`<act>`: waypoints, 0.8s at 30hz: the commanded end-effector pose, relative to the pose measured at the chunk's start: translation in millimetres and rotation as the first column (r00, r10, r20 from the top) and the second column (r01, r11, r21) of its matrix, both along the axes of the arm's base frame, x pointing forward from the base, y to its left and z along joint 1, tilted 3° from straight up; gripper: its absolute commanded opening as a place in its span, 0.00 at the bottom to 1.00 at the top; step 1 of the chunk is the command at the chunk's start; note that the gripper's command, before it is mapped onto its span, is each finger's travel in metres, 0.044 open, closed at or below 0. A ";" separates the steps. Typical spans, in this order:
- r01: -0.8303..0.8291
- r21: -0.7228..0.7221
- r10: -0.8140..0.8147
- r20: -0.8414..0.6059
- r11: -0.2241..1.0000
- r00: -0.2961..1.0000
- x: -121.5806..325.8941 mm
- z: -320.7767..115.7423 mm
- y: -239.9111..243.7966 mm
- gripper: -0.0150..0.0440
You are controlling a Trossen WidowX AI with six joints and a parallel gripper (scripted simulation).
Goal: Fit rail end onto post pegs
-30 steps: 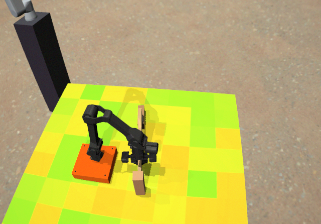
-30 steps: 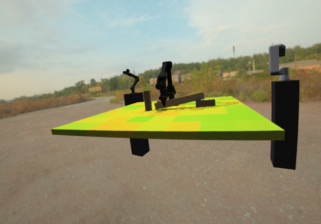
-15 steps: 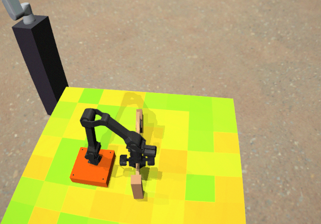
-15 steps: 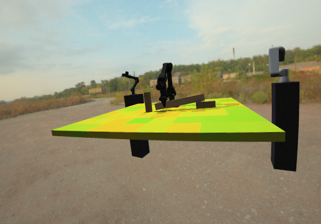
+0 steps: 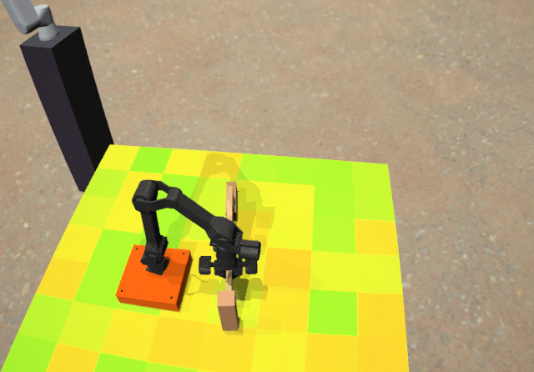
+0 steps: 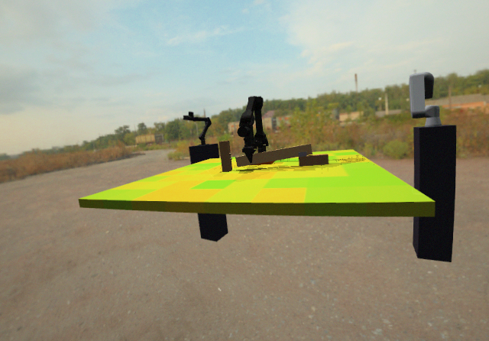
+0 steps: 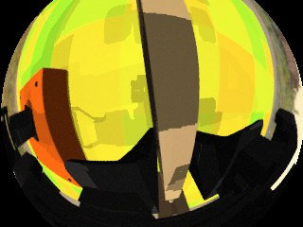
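The wooden rail (image 5: 228, 282) (image 6: 280, 154) (image 7: 172, 71) slopes from its far end, raised at the bracket (image 6: 302, 154) on the low footboard block (image 6: 318, 159), down to its near end. That end is low; I cannot tell whether it touches the table. The upright wooden post (image 5: 229, 317) (image 6: 225, 155) stands just beyond the near end, with a small gap between them in the exterior view. My gripper (image 5: 228, 273) (image 6: 249, 160) (image 7: 162, 130) is shut on the rail near its near end, one finger on each side. The pegs and holes cannot be made out clearly.
The arm's orange base (image 5: 150, 277) (image 7: 33, 118) stands left of the rail in the top view. The chequered table (image 5: 336, 312) (image 6: 252, 207) bears everything. Dark pedestals (image 5: 64, 101) (image 6: 434, 191) with other arms stand beyond the table.
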State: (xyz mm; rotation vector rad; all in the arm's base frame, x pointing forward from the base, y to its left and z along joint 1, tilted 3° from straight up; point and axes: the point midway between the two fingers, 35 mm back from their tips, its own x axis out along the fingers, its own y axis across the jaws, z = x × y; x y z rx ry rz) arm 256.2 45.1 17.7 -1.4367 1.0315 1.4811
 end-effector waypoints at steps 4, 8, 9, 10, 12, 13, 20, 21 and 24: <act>-0.003 0.007 0.003 0.008 1.000 1.000 2.4 6.4 1.3 0.25; -0.003 0.007 0.003 0.008 1.000 1.000 2.6 8.5 1.3 0.25; -0.003 0.007 0.003 0.008 1.000 1.000 2.6 9.0 1.3 0.25; -0.003 0.007 0.003 0.008 1.000 1.000 2.6 9.5 1.3 0.25; -0.003 0.007 0.003 0.008 1.000 1.000 2.7 10.5 1.3 0.25; -0.003 0.007 0.003 0.008 1.000 1.000 2.7 11.0 1.3 0.25; -0.003 0.007 0.003 0.008 1.000 1.000 2.8 14.5 1.2 0.25; -0.003 0.007 0.003 0.008 1.000 1.000 2.8 15.0 1.2 0.25; -0.003 0.007 0.003 0.008 1.000 1.000 2.8 16.5 1.2 0.25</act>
